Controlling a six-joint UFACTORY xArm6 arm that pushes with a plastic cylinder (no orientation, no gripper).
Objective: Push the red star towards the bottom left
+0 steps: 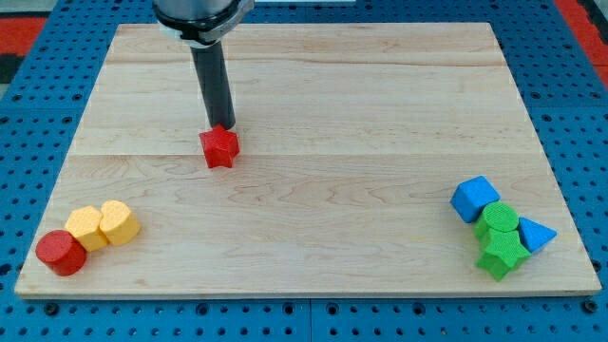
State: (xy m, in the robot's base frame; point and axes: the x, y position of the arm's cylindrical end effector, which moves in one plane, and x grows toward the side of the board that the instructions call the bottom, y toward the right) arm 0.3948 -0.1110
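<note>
Tip (222, 126) against red star (218, 148)
</note>
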